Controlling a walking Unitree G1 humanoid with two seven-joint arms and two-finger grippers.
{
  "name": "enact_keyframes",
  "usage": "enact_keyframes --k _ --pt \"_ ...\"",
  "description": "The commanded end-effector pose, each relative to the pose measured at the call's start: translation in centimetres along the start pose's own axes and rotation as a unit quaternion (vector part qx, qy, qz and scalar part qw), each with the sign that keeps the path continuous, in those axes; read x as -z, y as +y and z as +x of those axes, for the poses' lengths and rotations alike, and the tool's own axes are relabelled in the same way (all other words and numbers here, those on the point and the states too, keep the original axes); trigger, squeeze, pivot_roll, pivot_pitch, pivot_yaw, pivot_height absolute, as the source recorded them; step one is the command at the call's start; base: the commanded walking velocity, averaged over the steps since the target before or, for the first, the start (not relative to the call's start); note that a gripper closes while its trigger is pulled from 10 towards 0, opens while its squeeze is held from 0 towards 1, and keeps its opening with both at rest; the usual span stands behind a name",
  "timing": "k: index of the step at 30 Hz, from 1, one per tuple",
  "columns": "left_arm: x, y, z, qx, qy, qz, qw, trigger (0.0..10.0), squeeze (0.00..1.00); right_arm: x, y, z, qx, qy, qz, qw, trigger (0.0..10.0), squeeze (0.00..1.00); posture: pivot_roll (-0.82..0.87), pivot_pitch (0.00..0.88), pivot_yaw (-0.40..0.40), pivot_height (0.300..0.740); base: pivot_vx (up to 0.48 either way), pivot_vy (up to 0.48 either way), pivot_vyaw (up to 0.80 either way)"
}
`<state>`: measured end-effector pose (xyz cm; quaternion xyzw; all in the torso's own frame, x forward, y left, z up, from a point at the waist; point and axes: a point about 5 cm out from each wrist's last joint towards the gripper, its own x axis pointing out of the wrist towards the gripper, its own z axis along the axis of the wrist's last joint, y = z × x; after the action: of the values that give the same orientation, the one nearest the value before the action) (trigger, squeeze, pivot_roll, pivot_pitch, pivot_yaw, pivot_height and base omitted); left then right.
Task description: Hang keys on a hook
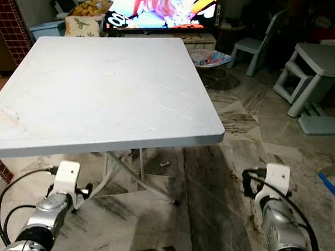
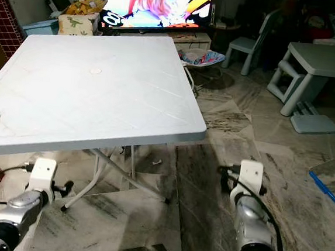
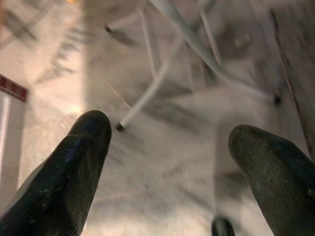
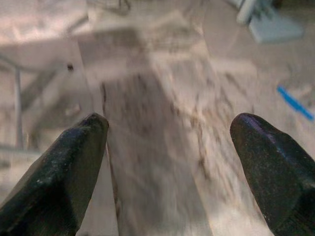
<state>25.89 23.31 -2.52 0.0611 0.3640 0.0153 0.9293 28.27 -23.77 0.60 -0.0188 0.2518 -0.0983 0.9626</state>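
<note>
Folding table [image 1: 117, 92]: white plastic, square top with a moulded diamond pattern, on thin metal legs; it stands directly before us on the marble-patterned floor [image 1: 221, 183].

Left gripper [image 3: 162, 162]: hangs low beside the near-left table edge, above the floor near the table legs [image 3: 147, 96]; we see its two black fingers [image 3: 74, 167] spread wide apart with nothing between them.

Right gripper [image 4: 170, 162]: hangs low to the right of the table, over a dark streaked floor slab; fingers [image 4: 64, 172] likewise spread apart, holding nothing.

Keys and hook: we cannot make out either one.

Television [image 1: 157, 4]: lit, showing a cartoon, beyond the table's far edge.

Child-size table [image 1: 328, 63] and small chair [image 1: 256, 48]: pale, far right.

Blue strip [image 1: 332, 188]: lying on the floor at right.
</note>
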Motion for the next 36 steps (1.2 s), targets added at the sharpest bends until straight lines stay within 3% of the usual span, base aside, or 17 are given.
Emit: enact_keyframes --k 1,5,12,18,27,36 --pt "1.3 -0.3 -0.1 0.01 0.022 0.012 1.0 10.0 0.0 0.8 -0.1 -0.1 -0.002 0.016 -0.003 1.0 10.0 0.0 -0.04 0.0 0.021 0.74 0.0 0.0 0.0" --pt "3.5 -1.4 -0.4 0.033 0.066 0.036 0.997 10.0 0.0 4.3 -0.1 -0.8 -0.016 0.095 0.02 0.995 10.0 0.0 -0.05 0.0 0.029 0.74 0.0 0.0 0.0" --pt "4.7 -1.9 -0.6 0.031 0.096 0.054 0.993 10.0 0.0 8.6 -0.3 -2.6 -0.019 0.174 0.015 0.984 10.0 0.0 -0.04 0.0 0.025 0.74 0.0 0.0 0.0" --pt "5.6 -2.2 -0.8 0.039 0.12 0.063 0.99 10.0 0.0 10.0 0.2 -3.3 -0.039 0.205 0.013 0.978 10.0 0.0 -0.03 0.0 0.032 0.74 0.0 0.0 0.0" --pt "6.2 -2.6 -0.9 0.048 0.137 0.081 0.986 10.0 0.0 11.2 0.4 -4.0 -0.052 0.226 -0.013 0.973 10.0 0.0 -0.04 0.0 0.051 0.74 0.0 0.0 -0.78" --pt "7.6 -2.3 -1.4 0.048 0.151 0.048 0.986 10.0 0.0 11.2 0.5 -4.0 -0.063 0.229 -0.032 0.971 10.0 0.0 -0.04 0.0 0.052 0.74 0.0 0.0 -0.77"
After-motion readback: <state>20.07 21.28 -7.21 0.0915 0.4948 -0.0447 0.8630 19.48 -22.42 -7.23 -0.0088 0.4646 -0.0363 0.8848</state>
